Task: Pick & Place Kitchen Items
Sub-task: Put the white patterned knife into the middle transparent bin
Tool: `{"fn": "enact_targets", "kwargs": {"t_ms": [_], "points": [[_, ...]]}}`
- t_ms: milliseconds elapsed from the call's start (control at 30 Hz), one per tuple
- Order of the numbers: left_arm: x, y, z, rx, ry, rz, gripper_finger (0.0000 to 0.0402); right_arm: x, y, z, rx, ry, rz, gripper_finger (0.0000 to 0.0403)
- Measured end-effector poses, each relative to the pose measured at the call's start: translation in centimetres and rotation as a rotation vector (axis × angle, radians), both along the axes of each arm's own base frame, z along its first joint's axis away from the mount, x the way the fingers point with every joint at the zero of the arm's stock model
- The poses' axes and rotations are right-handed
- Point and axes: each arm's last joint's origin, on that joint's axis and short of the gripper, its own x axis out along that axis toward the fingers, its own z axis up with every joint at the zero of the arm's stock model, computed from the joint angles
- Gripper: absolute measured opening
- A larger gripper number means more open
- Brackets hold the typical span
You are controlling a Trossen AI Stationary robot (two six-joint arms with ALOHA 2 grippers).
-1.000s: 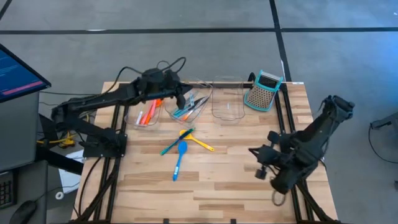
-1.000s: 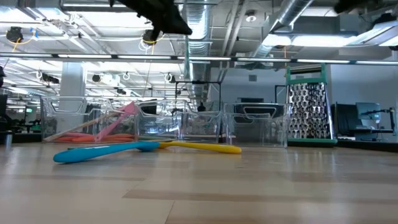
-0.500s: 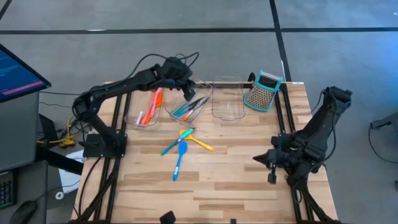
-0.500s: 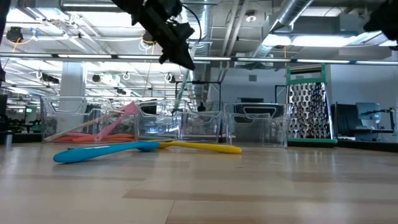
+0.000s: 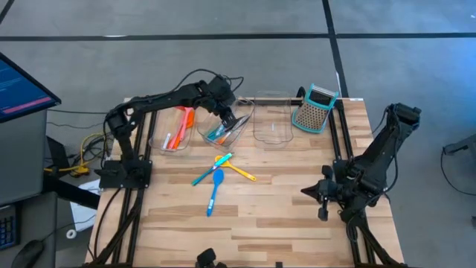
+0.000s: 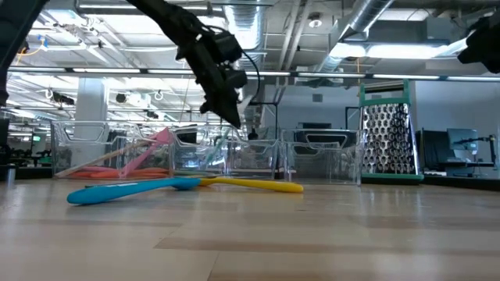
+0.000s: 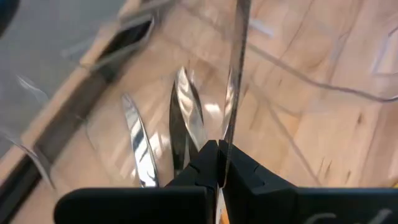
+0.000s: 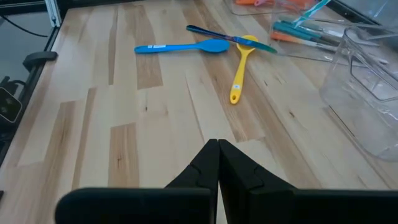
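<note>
the left gripper [image 5: 229, 117] hung over the middle clear bin [image 5: 236, 132] at the back of the wooden table [image 5: 282, 216], its fingers pressed together with a thin knife-like utensil between them. that bin held a cluster of teal and orange utensils [image 5: 220, 134]; the left wrist view looked down through its clear wall at a few slim pieces too blurred to name. the left clear bin [image 5: 158, 141] just beside it held the orange and red spatulas [image 5: 178, 128], and in the low view a pink spoon [image 6: 148, 152] leaned inside it. on the open table in front of the bins lay a blue spoon [image 5: 214, 190], a yellow spoon [image 5: 236, 168] and a teal knife [image 5: 210, 171], crossing one another near their heads. the right clear bin [image 5: 272, 136] stood next to the teal-and-grey box grater [image 5: 314, 109]. the right gripper [image 5: 315, 199] waited off by the table's right edge, fingers shut together on nothing, well apart from the utensils.
</note>
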Motion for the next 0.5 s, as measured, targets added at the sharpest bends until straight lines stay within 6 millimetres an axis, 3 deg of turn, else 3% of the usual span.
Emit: {"fn": "enact_targets", "kwargs": {"t_ms": [200,500], "points": [[-0.1,0.3,-2.5,-0.079,0.106,0.010,0.0000,0.0,0.0,0.0,0.000,-0.001,0.000,0.0000],[-0.2,0.7,-3.0,-0.113,0.112,0.007,0.0000,0.0,-0.1,0.1,-0.016,-0.019,-0.011,0.0000]]}}
